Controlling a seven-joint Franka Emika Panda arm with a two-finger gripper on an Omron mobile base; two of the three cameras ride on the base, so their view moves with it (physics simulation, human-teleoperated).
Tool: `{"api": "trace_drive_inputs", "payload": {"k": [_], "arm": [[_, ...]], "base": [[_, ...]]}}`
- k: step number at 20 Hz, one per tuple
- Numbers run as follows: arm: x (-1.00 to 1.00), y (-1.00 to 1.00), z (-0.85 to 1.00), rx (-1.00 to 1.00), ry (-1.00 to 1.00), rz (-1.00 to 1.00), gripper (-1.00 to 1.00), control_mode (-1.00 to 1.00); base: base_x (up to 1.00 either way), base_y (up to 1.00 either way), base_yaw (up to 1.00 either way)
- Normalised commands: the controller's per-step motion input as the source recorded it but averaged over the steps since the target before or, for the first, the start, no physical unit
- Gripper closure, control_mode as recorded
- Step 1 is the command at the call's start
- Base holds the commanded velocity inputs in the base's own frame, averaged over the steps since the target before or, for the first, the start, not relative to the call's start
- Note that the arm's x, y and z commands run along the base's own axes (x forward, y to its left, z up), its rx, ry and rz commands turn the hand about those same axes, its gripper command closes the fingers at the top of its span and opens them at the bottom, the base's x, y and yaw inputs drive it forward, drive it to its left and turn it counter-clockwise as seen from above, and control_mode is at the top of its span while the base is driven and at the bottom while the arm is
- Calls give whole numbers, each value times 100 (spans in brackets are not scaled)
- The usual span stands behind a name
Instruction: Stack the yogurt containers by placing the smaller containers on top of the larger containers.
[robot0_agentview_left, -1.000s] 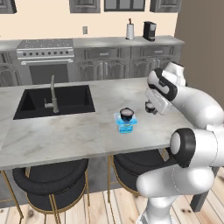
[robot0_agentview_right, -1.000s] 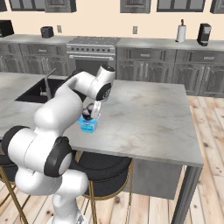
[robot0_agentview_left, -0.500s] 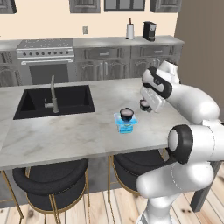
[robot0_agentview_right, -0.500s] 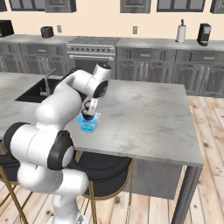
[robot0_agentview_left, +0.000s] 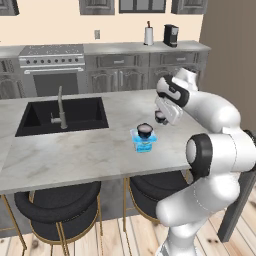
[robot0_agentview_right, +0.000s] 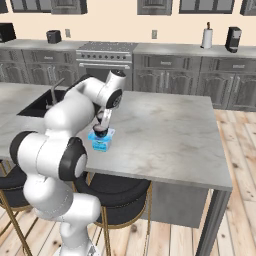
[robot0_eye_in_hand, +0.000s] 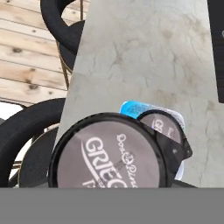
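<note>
On island counter (robot0_agentview_left: 80, 150), at tub's two o'clock, I found gripper (robot0_agentview_left: 161, 118) clamped on second dark cup (robot0_eye_in_hand: 109, 153), held aloft for stacking. Blue tub (robot0_agentview_left: 144, 143) carried first cup (robot0_agentview_left: 145, 131).

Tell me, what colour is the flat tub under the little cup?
Light blue tub, clearest in left base view.

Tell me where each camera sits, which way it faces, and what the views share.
Left base view: behind-left, facing the island counter; arm at right.
Right base view: behind-right, same counter; arm at left.
Hand view: on the hand, looking down over a held dark cup.
Shared: blue tub with a dark cup on top, gripper nearby.
</note>
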Motion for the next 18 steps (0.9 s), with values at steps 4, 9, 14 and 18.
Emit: {"api": "trace_drive_inputs", "payload": {"k": [4,9,14,18], "arm": [[29,6,0,0,-1,2,100,-100],[27,5,0,0,0,2,100,-100],[25,4,0,0,0,3,100,-100],[24,7,0,0,0,4,100,-100]], "base": [[0,0,0],[0,0,0],[0,0,0],[0,0,0]]}}
